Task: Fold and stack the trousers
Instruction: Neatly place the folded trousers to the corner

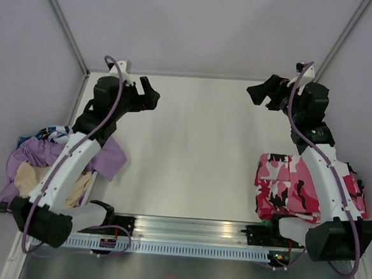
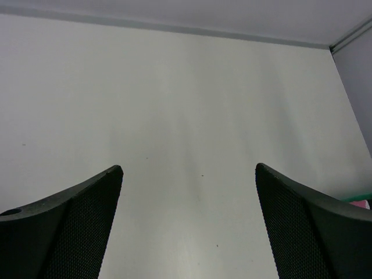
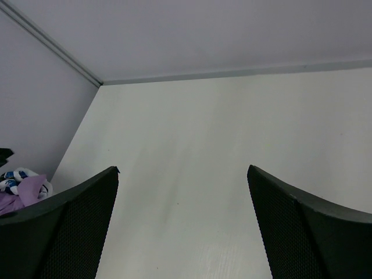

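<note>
The trousers (image 1: 283,186), in pink, white and black camouflage print, lie folded in a compact block at the table's near right, partly under the right arm. My left gripper (image 1: 150,96) hangs at the far left of the table, open, with only bare tabletop between its fingers (image 2: 87,215). Far right, my right gripper (image 1: 259,93) is open too, well behind the trousers, and its fingers (image 3: 75,224) frame bare table. A sliver of pink cloth (image 2: 367,203) shows at the right edge of the left wrist view.
A heap of lilac, beige and patterned clothes (image 1: 50,165) lies at the near left beside the left arm, also glimpsed as the clothes heap (image 3: 20,185) in the right wrist view. Grey walls (image 1: 194,25) close the table at the back and both sides. A metal rail (image 1: 186,232) runs along the near edge.
</note>
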Robot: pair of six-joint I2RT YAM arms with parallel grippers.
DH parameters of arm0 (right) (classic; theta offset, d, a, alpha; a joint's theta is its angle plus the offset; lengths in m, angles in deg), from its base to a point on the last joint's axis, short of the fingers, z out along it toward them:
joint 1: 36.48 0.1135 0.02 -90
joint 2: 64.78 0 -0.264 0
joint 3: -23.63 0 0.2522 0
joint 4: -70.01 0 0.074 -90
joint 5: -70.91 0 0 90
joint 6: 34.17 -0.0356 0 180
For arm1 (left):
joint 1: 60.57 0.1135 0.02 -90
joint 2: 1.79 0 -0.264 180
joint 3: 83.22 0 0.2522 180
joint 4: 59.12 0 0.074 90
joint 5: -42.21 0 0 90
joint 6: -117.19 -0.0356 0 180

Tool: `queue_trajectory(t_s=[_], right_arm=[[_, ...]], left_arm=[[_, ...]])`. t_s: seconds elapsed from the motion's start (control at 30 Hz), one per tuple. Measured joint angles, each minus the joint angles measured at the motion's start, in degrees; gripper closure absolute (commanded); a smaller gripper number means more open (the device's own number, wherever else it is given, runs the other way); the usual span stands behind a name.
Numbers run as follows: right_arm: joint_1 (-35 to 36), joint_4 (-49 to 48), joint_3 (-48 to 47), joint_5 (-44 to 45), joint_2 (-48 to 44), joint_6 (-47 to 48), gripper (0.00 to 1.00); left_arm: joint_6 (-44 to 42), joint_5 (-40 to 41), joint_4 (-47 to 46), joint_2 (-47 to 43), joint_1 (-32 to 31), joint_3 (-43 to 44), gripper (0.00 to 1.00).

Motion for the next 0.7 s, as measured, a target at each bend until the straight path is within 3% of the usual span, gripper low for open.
queue_trajectory(t_s=[0.17, 0.37, 0.53, 0.7], right_arm=[[0.0, -0.1, 2.5, 1.7, -7.3, 1.2, 0.02], [0.0, -1.9, 9.0, 2.2, -15.2, 2.2, 0.02], [0.0, -1.5, 16.0, 3.9, -22.2, 2.8, 0.02], [0.0, -1.1, 19.5, 4.7, -28.1, 3.0, 0.02]], left_arm=[[-3.7, 4.8, 3.1, -18.1, 0.0, -1.5, 0.0], [-3.5, 9.0, 3.3, -39.8, 0.1, -14.8, 0.0], [-1.4, 13.4, 7.9, -45.3, 0.1, -23.9, 0.0], [0.0, 13.7, 11.2, -46.2, 0.1, -26.2, 0.0]])
